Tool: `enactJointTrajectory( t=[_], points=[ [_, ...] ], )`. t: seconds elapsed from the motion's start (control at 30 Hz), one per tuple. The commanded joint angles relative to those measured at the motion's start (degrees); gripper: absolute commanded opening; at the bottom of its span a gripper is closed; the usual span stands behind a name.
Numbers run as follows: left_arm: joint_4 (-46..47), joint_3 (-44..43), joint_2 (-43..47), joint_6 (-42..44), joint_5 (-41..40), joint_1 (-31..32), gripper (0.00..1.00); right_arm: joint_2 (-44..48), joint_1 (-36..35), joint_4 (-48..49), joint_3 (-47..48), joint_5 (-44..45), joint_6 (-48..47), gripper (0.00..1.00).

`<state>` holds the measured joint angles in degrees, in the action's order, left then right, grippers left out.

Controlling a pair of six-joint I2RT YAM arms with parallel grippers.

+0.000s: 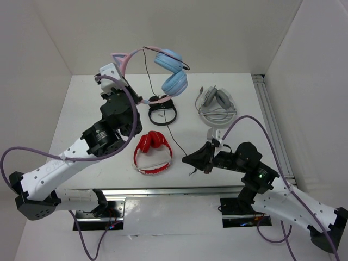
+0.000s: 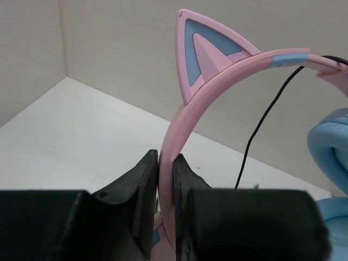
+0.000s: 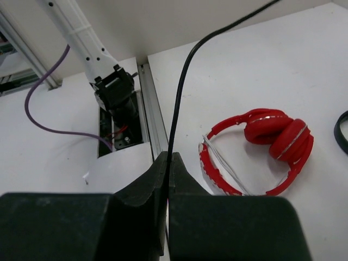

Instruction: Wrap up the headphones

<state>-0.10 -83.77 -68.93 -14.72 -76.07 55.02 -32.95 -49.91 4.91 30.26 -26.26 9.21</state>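
Two grippers are sharing one pair of headphones. The left gripper (image 2: 166, 163) is clenching the pink headband (image 2: 175, 130) of the cat-ear headphones (image 1: 171, 73), which are hanging off the table (image 1: 81, 119), beyond the red headphones (image 1: 153, 153) toward the back wall. The right gripper (image 3: 168, 163) is pinching the thin black cable (image 3: 178, 92) just right of the red headphones. A grey-white pair (image 1: 216, 102) is lying behind and right of the red headphones, and a black band (image 1: 163, 115) is lying just behind them.
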Motion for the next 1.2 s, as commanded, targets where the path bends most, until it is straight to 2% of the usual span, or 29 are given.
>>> enactJointTrajectory(
  t=[0.0,0.07,0.2,0.33,0.6,0.67,0.83,1.0,1.17],
  points=[
    [5.14,-0.08,0.81,-3.98,-1.64,-2.72,0.00,0.78,-0.36,-5.08,5.06,-1.51,-2.09,0.00],
    [-1.91,-0.70,0.02,-9.52,-1.62,-5.01,0.00,0.26,-0.36,-6.92,7.00,-2.13,-2.09,0.00],
    [-3.51,1.41,-1.30,-11.38,0.39,-8.79,0.00,-1.06,-0.89,-8.25,10.07,-4.59,-2.62,0.00],
    [-11.05,0.72,-3.31,-19.98,3.21,-12.13,0.00,-2.91,-0.89,-8.95,12.27,-7.49,-3.15,0.00],
    [-11.84,-0.52,-9.03,-18.75,2.59,-14.76,0.00,-5.99,-0.89,-11.58,18.86,-11.80,-4.99,0.00],
    [-14.57,0.18,-9.65,-22.17,3.12,-14.77,0.00,-7.30,-0.89,-13.78,21.05,-10.40,-6.56,0.00],
    [-15.11,3.43,-9.03,-20.36,5.93,-14.77,0.00,-9.75,-0.89,-17.64,23.44,-5.65,-9.73,0.00],
    [-13.88,7.64,-7.98,-14.12,2.18,-10.65,0.00,-14.50,-0.89,-21.60,28.52,-3.54,-13.86,0.00],
    [-14.40,10.46,-8.67,-12.26,-2.76,-5.82,0.00,-18.19,-0.89,-24.32,34.24,-2.83,-15.89,0.00]
  ],
)
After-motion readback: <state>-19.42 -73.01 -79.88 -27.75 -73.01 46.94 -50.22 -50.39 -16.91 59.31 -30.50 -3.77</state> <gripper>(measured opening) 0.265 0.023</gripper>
